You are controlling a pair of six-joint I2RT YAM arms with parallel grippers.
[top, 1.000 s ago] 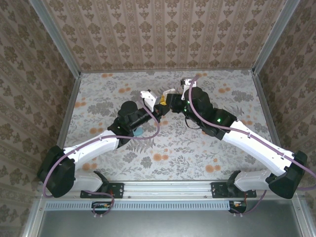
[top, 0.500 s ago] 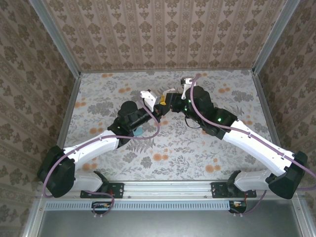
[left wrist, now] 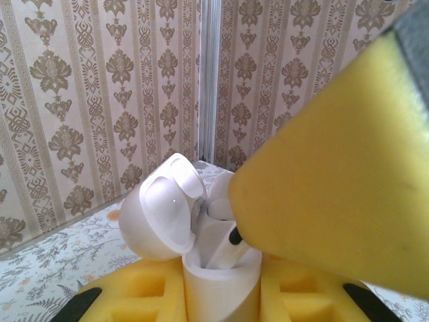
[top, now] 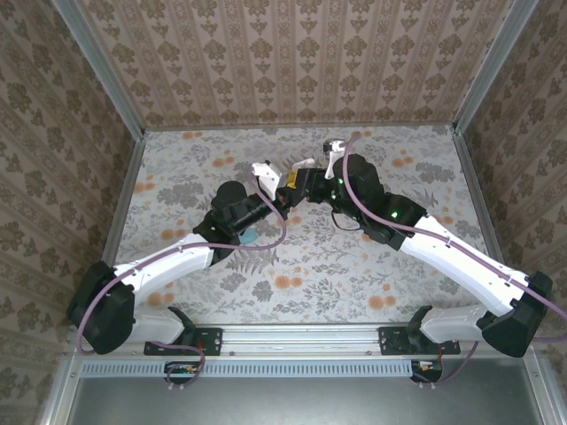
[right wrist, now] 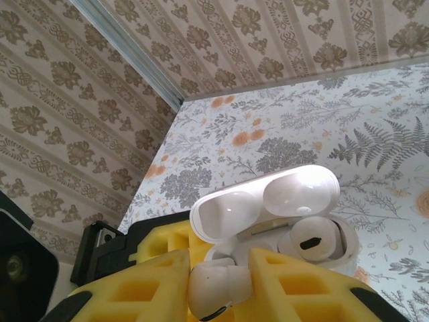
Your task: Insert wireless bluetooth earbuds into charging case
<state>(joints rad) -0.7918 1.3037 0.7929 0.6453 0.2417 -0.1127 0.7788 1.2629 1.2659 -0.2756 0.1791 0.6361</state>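
Observation:
The charging case (left wrist: pixel 218 290) is white here, held upright between the yellow pads of my left gripper (left wrist: pixel 221 305), which is shut on it. Its lid (left wrist: pixel 161 208) is hinged open. My right gripper (right wrist: pixel 220 268) is shut on one white earbud (right wrist: pixel 214 292) directly over the case mouth. In the left wrist view that earbud (left wrist: pixel 224 253) reaches down into the open well, under the right gripper's yellow finger (left wrist: pixel 335 194). A second earbud (right wrist: pixel 312 245) sits in the other well beneath the open lid (right wrist: pixel 265 201). Both grippers meet at mid-table, left gripper (top: pixel 280 191) and right gripper (top: pixel 298 184).
A small teal object (top: pixel 250 236) lies on the floral tabletop, partly under my left forearm. Patterned walls enclose the table on the left, back and right. The two arms cross the middle of the table toward each other.
The right gripper has edged slightly left toward the case. The left gripper holds still.

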